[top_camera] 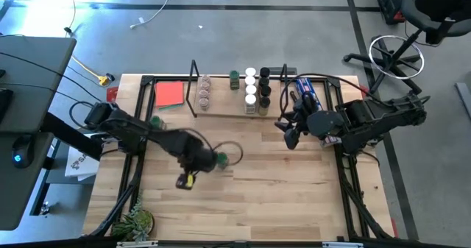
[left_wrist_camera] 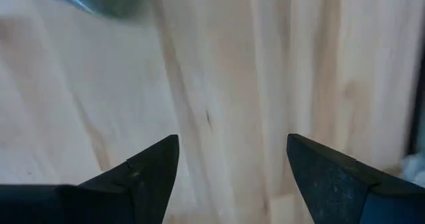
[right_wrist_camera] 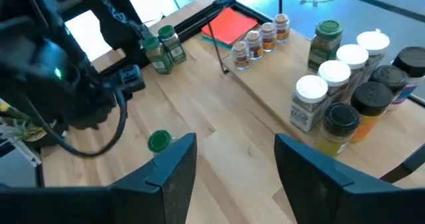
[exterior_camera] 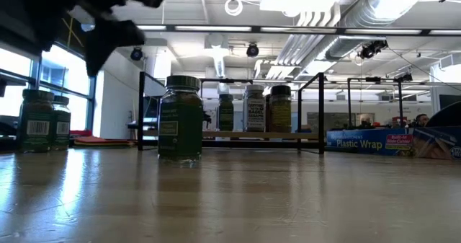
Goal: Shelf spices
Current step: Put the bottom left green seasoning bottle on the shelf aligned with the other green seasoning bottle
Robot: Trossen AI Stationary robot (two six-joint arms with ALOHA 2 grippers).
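Jars [top_camera: 257, 90] on shelf [top_camera: 228, 107]; one jar [top_camera: 221, 158] seemingly alone, mid-table [top_camera: 294, 189]

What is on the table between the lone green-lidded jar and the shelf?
Nothing: in the high view only bare wood lies between the green-lidded jar and the shelf; the low view agrees.

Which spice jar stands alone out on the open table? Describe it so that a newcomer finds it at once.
Start from the wooden shelf along the table's far edge, where most jars stand in rows. Come forward to the middle of the table, beside the left tool: the green-lidded jar stands there upright. It is off the shelf with bare wood all around.
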